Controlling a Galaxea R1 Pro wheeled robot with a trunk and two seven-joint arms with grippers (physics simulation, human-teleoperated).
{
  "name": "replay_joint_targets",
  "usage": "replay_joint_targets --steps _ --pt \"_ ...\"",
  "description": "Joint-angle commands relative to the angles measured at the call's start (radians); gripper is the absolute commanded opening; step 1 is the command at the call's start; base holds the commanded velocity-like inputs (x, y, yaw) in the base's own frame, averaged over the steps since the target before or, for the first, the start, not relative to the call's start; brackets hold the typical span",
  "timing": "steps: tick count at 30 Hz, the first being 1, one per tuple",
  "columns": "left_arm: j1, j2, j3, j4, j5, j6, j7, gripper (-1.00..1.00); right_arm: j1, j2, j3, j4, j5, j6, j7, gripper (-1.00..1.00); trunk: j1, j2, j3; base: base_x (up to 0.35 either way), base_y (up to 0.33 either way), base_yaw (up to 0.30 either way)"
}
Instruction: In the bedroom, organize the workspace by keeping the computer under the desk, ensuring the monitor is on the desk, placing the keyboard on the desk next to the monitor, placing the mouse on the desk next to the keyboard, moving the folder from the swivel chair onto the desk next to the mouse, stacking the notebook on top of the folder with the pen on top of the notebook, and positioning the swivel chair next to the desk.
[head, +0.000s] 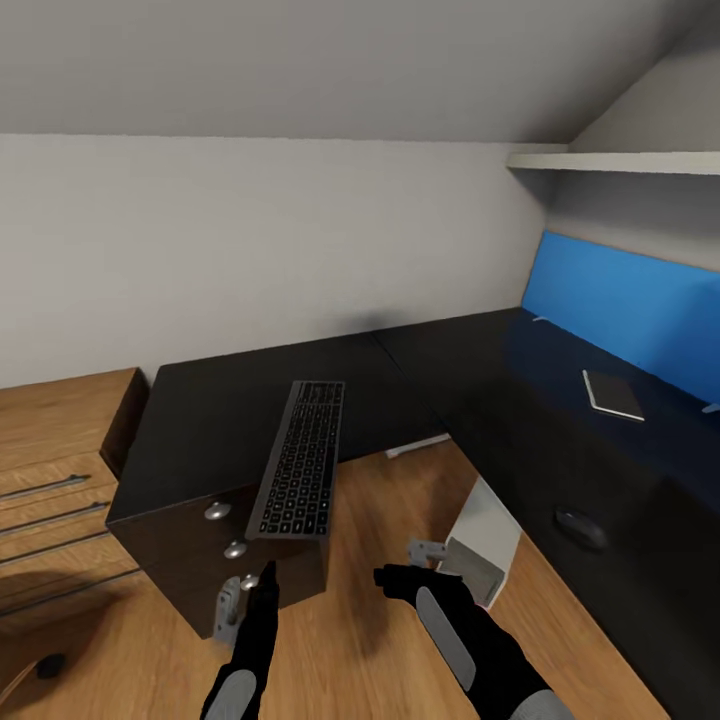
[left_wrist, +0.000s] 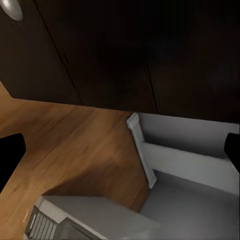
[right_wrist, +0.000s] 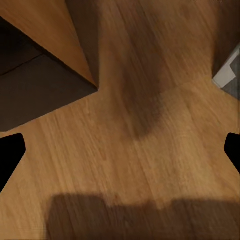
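So the keyboard (head: 300, 460) is sitting tilted at the near end of the desk (head: 420, 380), its lower edge sticking out past the corner over the dark drawer front with the round silver knobs (head: 218, 511). The left hand (head: 250, 590) is right under that overhanging edge; from the head view it looks like the dark fingertip is touching or almost touching it, can't tell which. In the left wrist view the two fingers sit at opposite edges of the picture, so that hand is spread wide, nothing between them. Same deal with the right hand (head: 400, 565): fingers far apart over bare wood floor (right_wrist: 130, 145), holding nothing.

The computer (head: 485, 540) is on the floor by the desk's inner corner, standing straight. The mouse (head: 580, 527) is on the desk's right wing near the front edge, hard to spot against the black top. Further back on that wing, the notebook (head: 612, 394) lies flat in front of the blue back panel (head: 630, 305). A wooden dresser (head: 55, 470) stands left of the desk.
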Motion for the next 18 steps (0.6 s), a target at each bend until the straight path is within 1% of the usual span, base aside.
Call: replay_joint_targets --steps 1,2,6,7,10,12,15,17,18 --pt "-0.013 -0.002 -0.006 0.001 0.013 -0.010 0.006 1.00 -0.004 0.000 0.003 0.005 -0.011 -0.004 -0.010 1.00 0.004 -0.008 -0.004 0.000 0.000 0.000" --pt "-0.035 -0.007 -0.019 0.005 0.041 -0.016 0.007 1.00 -0.008 0.000 0.003 0.014 -0.011 -0.011 -0.009 1.00 0.008 -0.015 -0.007 0.000 0.000 0.000" --pt "-0.076 -0.009 -0.055 0.009 0.125 -0.025 0.006 1.00 -0.013 0.001 0.003 0.023 -0.010 -0.019 -0.009 1.00 0.023 -0.043 -0.020 0.000 0.000 0.000" --pt "-0.088 -0.010 -0.070 0.010 0.153 -0.030 0.003 1.00 -0.014 0.003 0.003 0.026 -0.010 -0.020 -0.008 1.00 0.027 -0.050 -0.023 0.000 0.000 0.000" --pt "-0.101 -0.009 -0.087 0.013 0.181 -0.040 0.000 1.00 -0.016 0.008 0.004 0.029 -0.010 -0.022 -0.008 1.00 0.038 -0.071 -0.032 0.000 0.000 0.000" --pt "-0.104 -0.009 -0.091 0.014 0.188 -0.047 -0.001 1.00 -0.016 0.012 0.004 0.029 -0.009 -0.023 -0.008 1.00 0.046 -0.085 -0.039 0.000 0.000 0.000" --pt "-0.107 -0.009 -0.096 0.013 0.189 -0.058 -0.003 1.00 -0.016 0.017 0.005 0.030 -0.008 -0.023 -0.007 1.00 0.058 -0.106 -0.048 0.000 0.000 0.000" --pt "-0.108 -0.009 -0.105 0.013 0.179 -0.066 -0.004 1.00 -0.016 0.019 0.005 0.030 -0.007 -0.024 -0.007 1.00 0.065 -0.120 -0.054 0.000 0.000 0.000" --pt "-0.108 -0.009 -0.115 0.013 0.164 -0.076 -0.004 1.00 -0.016 0.020 0.008 0.030 -0.005 -0.024 -0.007 1.00 0.069 -0.127 -0.057 0.000 0.000 0.000"
